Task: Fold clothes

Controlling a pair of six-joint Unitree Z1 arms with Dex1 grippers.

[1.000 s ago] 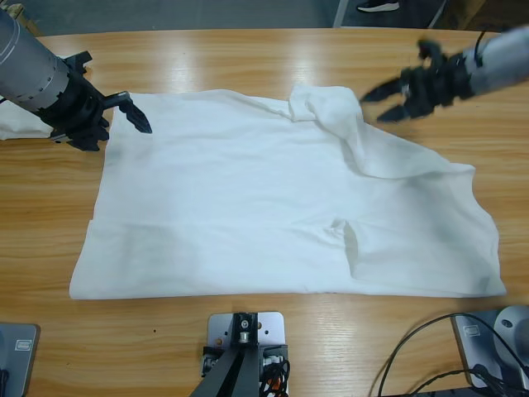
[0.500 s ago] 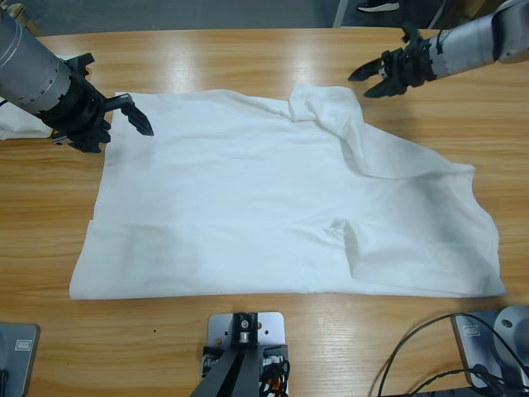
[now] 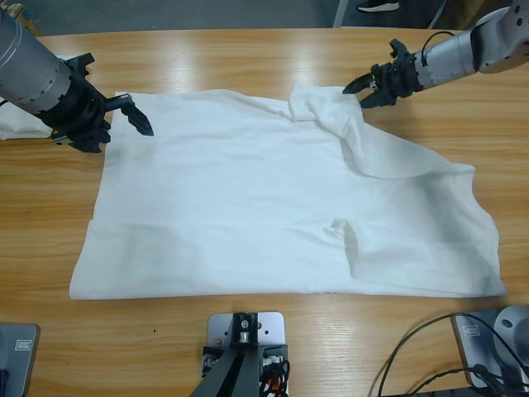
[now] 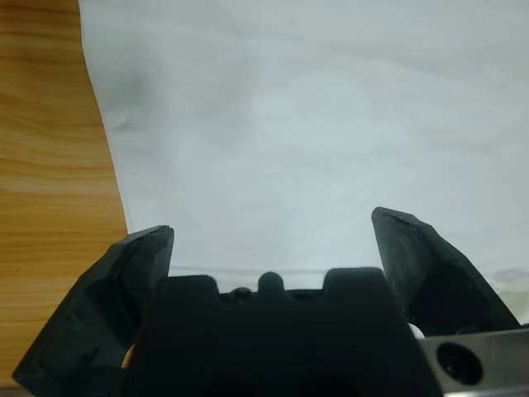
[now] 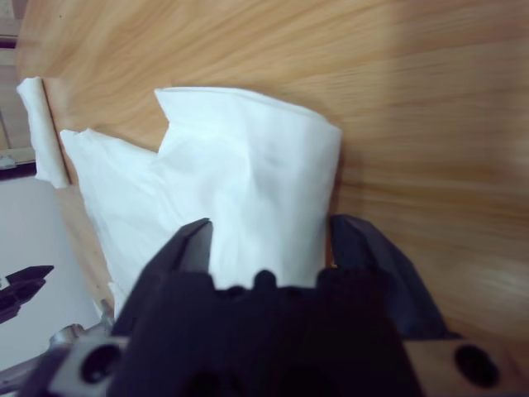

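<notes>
Now the right gripper (image 3: 360, 89), jaws spread, is closing in from the far side on the bunched sleeve (image 3: 324, 106) of the white T-shirt (image 3: 273, 207) spread across the wooden table (image 3: 248, 58), apparently readying a grasp. The left gripper (image 3: 136, 114) is holding its place over the shirt's opposite corner, jaws open and empty.

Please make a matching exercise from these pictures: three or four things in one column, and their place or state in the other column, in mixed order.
Things:
1. left tool
2. right tool
3. T-shirt
4. table

Places or states:
A. spread flat, white
B. open, at the bunched sleeve
C. wooden, under everything
D. open, at the shirt's plain corner

Pairs: 1-D, 2-B, 3-A, 4-C
</notes>
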